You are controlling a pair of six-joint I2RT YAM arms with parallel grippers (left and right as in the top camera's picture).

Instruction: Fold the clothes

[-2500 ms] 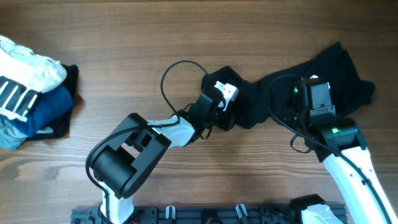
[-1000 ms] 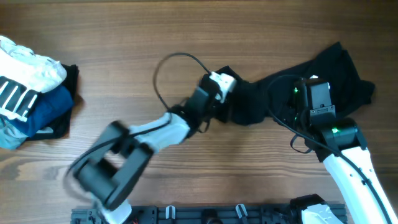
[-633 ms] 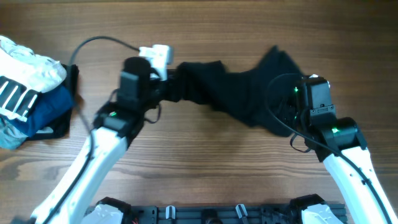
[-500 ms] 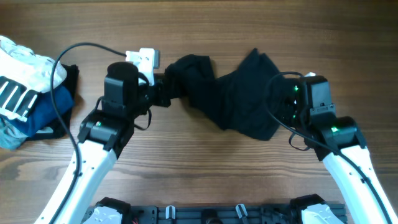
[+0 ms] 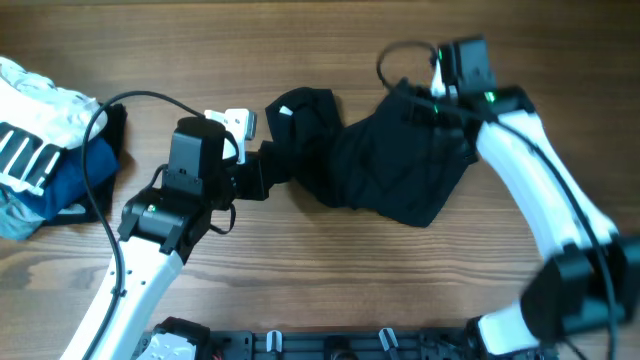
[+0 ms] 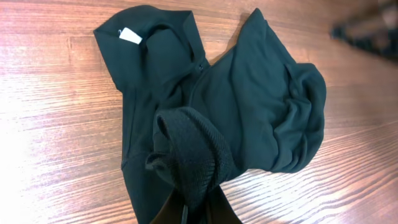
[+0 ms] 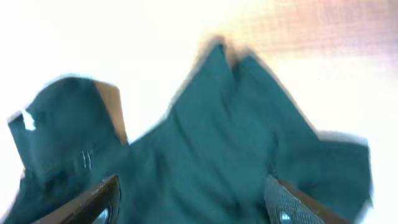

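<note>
The black T-shirt (image 5: 385, 165) lies crumpled on the wooden table at centre, with a small white label showing near its left end. My left gripper (image 5: 262, 175) is shut on a fold of the shirt's left edge; in the left wrist view the fabric (image 6: 193, 155) is pinched between the fingers (image 6: 202, 208). My right gripper (image 5: 425, 108) is open and hovers over the shirt's upper right part; the right wrist view, blurred, shows the shirt (image 7: 205, 149) spread below the open fingers (image 7: 193, 199).
A pile of other garments stands at the left edge: a white one with black stripes (image 5: 35, 125) on top of a blue folded one (image 5: 70, 175). A black rail (image 5: 330, 345) runs along the table's front edge.
My left gripper dragged the shirt's left end leftward across the table and still holds it. My right arm swung from the right front to the far side, over the shirt, and is now open.
</note>
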